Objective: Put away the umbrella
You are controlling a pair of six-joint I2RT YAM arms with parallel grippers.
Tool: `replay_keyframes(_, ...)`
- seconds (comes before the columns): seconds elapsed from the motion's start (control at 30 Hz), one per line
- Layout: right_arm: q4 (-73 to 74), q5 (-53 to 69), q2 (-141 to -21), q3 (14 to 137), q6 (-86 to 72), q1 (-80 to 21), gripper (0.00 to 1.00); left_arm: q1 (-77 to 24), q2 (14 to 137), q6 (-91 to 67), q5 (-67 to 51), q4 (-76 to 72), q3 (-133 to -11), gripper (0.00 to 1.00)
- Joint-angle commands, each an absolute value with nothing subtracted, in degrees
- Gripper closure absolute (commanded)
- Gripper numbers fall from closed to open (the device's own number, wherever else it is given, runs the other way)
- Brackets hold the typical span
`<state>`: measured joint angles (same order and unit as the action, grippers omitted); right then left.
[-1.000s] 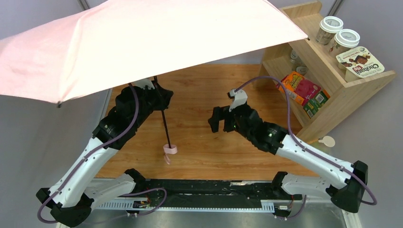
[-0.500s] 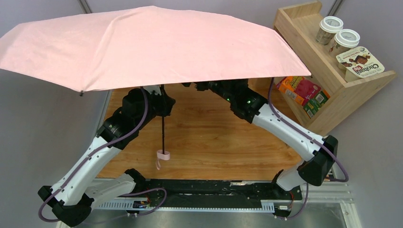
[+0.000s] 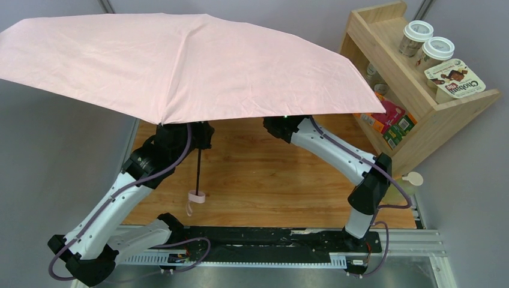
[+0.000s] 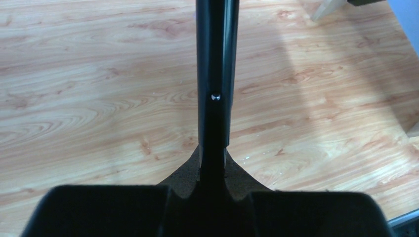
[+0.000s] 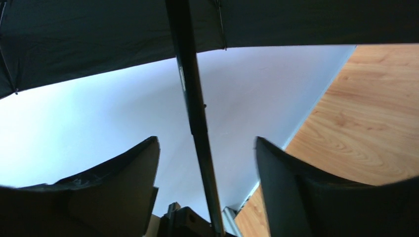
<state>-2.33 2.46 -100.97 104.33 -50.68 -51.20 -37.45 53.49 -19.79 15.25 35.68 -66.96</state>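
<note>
Left hand [image 4: 212, 190] clamps the open umbrella's [image 3: 180, 60] dark shaft [image 4: 215, 74], steadying the canopy [image 3: 276, 72] above the counter's [image 3: 270, 174] far edge. Right hand [image 5: 206, 145], jaws apart, straddles that shaft, probably to slide it closed.

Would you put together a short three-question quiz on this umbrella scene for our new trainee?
1. True or false: the umbrella canopy is folded shut.
2. Which gripper clamps the umbrella's shaft? A) left gripper B) right gripper C) neither
3. Fill in: the two lidded cups stand on top of the wooden ___.
Key:
1. False; the canopy is spread open above the arms.
2. A; the right gripper's jaws stand open on either side of the shaft.
3. shelf
</note>
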Motion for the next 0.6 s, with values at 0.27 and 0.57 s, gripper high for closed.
replay_keyframes(0.27, -16.33, 18.26, -108.81, 111.01, -59.66, -47.29, 1.00, -37.44, 50.11, -22.04, 12.66, 38.66, -72.25, 0.88)
replay_keyframes(0.57, -51.89, 29.18, -109.77, 105.47, -82.86, -43.33, 1.00, -36.48, 37.45, -37.87, -0.87, 32.55, -62.07, 0.16)
